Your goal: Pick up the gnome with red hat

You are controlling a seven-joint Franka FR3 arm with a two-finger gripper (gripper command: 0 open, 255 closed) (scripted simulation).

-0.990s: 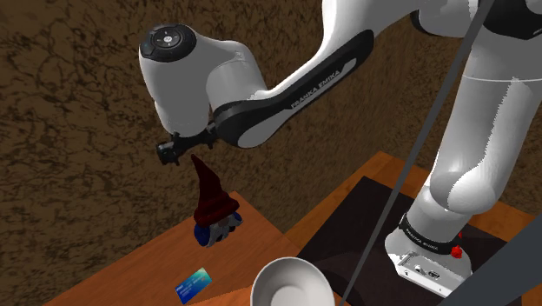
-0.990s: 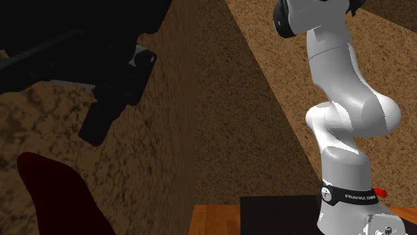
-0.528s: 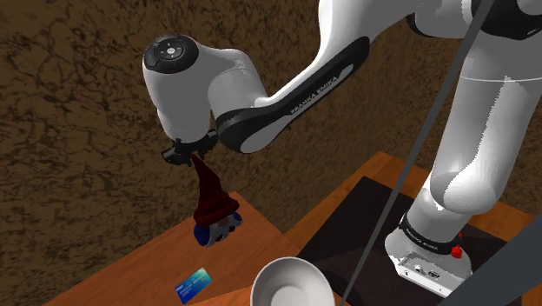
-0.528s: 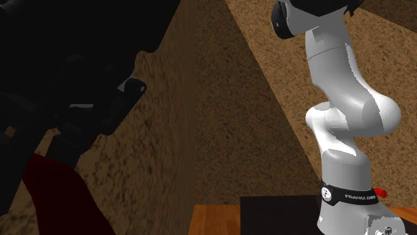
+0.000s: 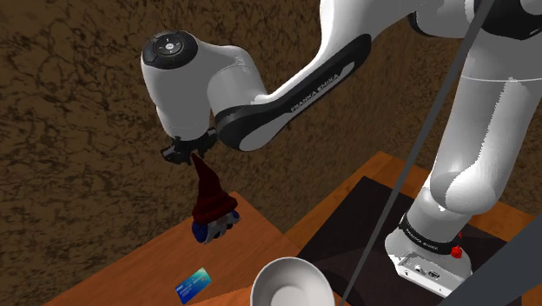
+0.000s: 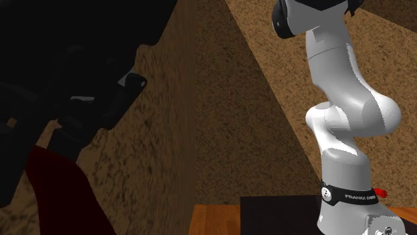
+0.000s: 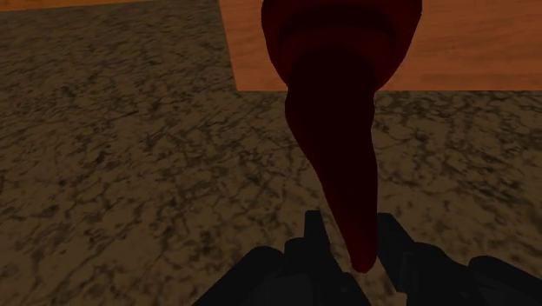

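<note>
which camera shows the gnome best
The shoulder view: the whole gnome is on the table, dark red hat above blue body. The wrist view gives its hat, tip gripped between the claw's fingers; the second exterior view, a dark red patch at lower left.

— Where is the black two-finger pincer [image 5: 193, 156]?
— Straight above the gnome with the dark red pointed hat [image 5: 213, 204]. The hat's tip reaches up between its fingers, which grip it on either side.
— And the gnome?
— On a corner of the brown wooden counter [image 5: 130, 274], under the pincer.
— Anything else?
— A small blue card [image 5: 194, 284] lies on the counter below the pincer, past the gnome. A round white bowl [image 5: 291, 282] sits lower, toward the shoulder view's right of the pincer.
</note>
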